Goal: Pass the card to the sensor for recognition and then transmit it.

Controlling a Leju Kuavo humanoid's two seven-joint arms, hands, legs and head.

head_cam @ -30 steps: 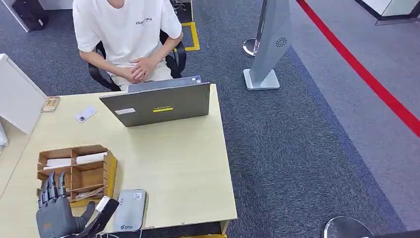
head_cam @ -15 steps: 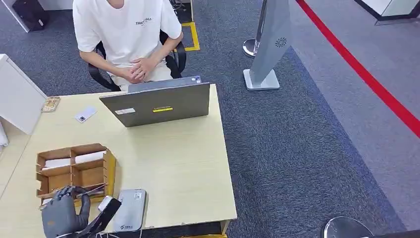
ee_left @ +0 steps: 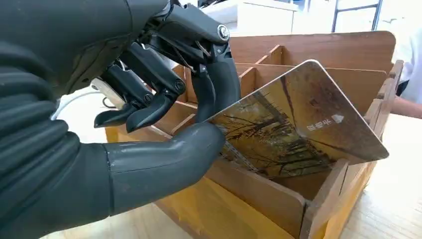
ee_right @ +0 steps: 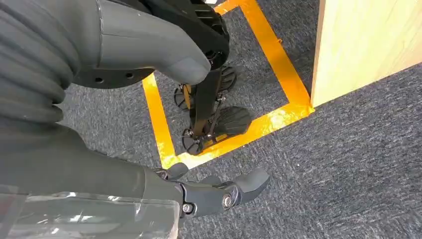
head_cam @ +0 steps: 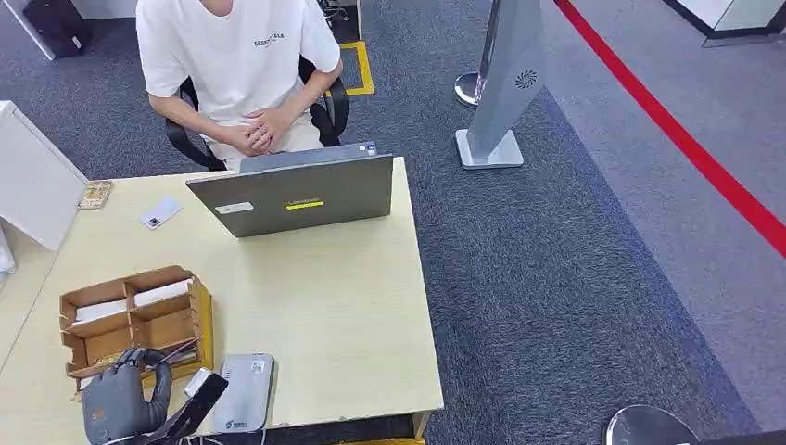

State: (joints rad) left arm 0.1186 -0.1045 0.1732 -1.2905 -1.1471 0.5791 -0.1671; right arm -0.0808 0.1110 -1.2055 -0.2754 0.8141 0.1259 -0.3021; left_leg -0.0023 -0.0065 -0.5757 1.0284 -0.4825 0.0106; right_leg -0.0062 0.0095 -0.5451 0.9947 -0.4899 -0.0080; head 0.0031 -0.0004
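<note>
Pinching a card [ee_left: 298,127] over the wooden organizer [ee_left: 278,199], the left hand [ee_left: 164,99] has thumb and fingers closed on it.

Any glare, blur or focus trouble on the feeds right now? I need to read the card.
Left wrist view: card sharp, with a soft sheen on its face, held by the left robot hand; bright background washed out. Head view: evenly lit, wooden organizer slightly soft. Right wrist view: clear, some glare on the yellow floor tape and the clear plastic at the wrist.
</note>
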